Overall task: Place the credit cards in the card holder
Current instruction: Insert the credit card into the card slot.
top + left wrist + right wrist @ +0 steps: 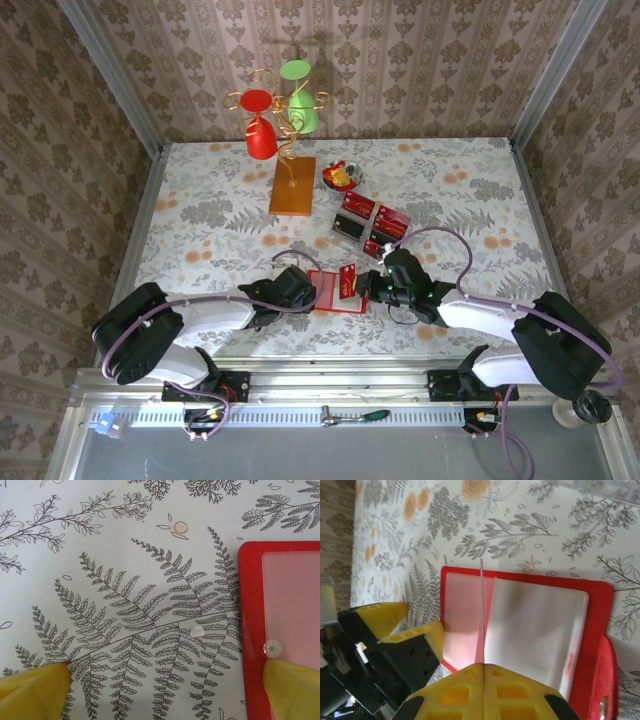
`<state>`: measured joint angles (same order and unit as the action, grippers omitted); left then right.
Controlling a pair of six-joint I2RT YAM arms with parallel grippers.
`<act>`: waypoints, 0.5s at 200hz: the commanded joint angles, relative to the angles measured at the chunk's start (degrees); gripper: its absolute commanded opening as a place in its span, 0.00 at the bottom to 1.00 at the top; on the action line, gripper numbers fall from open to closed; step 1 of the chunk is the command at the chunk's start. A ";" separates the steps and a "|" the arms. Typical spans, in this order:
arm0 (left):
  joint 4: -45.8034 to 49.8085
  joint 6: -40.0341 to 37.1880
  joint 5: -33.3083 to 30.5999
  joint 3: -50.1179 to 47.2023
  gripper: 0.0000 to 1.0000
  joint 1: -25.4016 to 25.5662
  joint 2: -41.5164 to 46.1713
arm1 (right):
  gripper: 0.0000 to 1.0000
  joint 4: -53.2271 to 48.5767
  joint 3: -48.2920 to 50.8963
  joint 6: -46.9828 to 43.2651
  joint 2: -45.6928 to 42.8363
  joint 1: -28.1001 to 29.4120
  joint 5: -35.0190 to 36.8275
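The card holder [328, 293] lies open on the patterned table, red-rimmed with a pale inside [535, 625]. My right gripper [483, 667] is shut on a credit card [482, 610], seen edge-on and standing upright over the holder's inside. From above, that red card [349, 281] sits over the holder's right half, with the right gripper [366, 286] beside it. My left gripper [302, 291] is open at the holder's left edge [250, 630]. One of its fingertips [292, 685] rests on the holder, the other [35, 685] on the tablecloth. More credit cards [385, 222] lie in a clear tray.
The clear tray [352, 232] stands just behind the holder. Further back are a small bowl [341, 177] and a wire stand on an orange base [293, 186] carrying a red cup [260, 138] and a green cup [303, 112]. Walls close in the table's sides.
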<state>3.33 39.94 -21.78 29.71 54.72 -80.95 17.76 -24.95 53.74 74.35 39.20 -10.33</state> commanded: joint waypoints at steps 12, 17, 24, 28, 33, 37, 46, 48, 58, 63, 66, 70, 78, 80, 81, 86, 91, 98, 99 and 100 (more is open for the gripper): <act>1.77 2.14 -1.41 -1.59 1.00 0.55 -0.30 | 0.00 10.04 2.89 3.98 -1.16 1.76 7.35; 1.67 2.17 -1.42 -1.65 1.00 0.48 -0.27 | 0.00 10.83 3.21 4.24 -0.99 2.02 7.79; 1.67 2.30 -1.42 -1.75 1.00 0.50 -0.40 | 0.00 11.74 3.54 4.36 -0.56 2.34 8.17; 1.60 2.41 -1.42 -1.76 1.00 0.57 -0.40 | 0.00 12.06 3.59 4.42 -0.38 2.51 8.36; 1.59 2.42 -1.42 -1.85 1.00 0.61 -0.34 | 0.00 12.27 3.61 4.51 0.02 2.68 8.74; 1.59 2.41 -1.50 -1.81 1.00 0.69 -0.35 | 0.00 12.55 3.68 4.58 0.28 2.87 8.97; 1.50 2.51 -1.51 -1.94 1.00 0.67 -0.31 | 0.00 13.18 3.68 4.66 0.85 3.40 9.33; 1.50 2.51 -1.51 -1.94 1.00 0.66 -0.32 | 0.00 13.36 3.68 4.74 1.05 3.44 9.40; 1.50 2.51 -1.51 -2.00 1.00 0.70 -0.43 | 0.00 14.07 3.72 4.96 1.94 3.83 9.67; 1.50 2.57 -1.54 -1.95 1.00 0.66 -0.31 | 0.00 14.50 3.68 5.09 2.46 4.05 9.87; 1.50 2.57 -1.51 -2.01 1.00 0.65 -0.37 | 0.00 14.84 3.68 5.14 2.69 4.16 9.93; 1.49 2.53 -1.48 -2.03 1.00 0.73 -0.29 | 0.00 15.35 3.76 5.27 3.07 4.30 10.00; 1.41 2.59 -1.44 -1.95 1.00 0.73 -0.35 | 0.00 16.08 3.87 5.49 3.79 4.56 10.21; 1.41 2.55 -1.43 -1.94 1.00 0.72 -0.39 | 0.00 16.25 3.84 5.59 3.96 4.68 10.30; 1.41 2.53 -1.42 -1.94 1.00 0.68 -0.37 | 0.00 16.34 3.89 5.63 4.01 4.71 10.31; 1.41 2.55 -1.42 -1.94 1.00 0.74 -0.36 | 0.00 16.70 3.94 5.74 4.51 4.81 10.30; 1.38 2.55 -1.42 -1.94 1.00 0.74 -0.38 | 0.00 16.93 3.90 5.77 4.93 4.90 10.39; 1.41 2.60 -1.42 -1.88 1.00 0.74 -0.44 | 0.00 17.20 3.94 5.90 5.02 5.15 10.71; 1.41 2.60 -1.42 -1.87 1.00 0.74 -0.39 | 0.00 17.25 3.94 5.87 5.02 5.17 10.74; 1.41 2.60 -1.47 -1.86 1.00 0.74 -0.42 | 0.00 17.32 3.94 5.91 5.02 5.18 10.80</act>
<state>2.59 40.97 -22.81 29.23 55.09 -80.95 31.22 -21.74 58.54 78.28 43.55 -2.92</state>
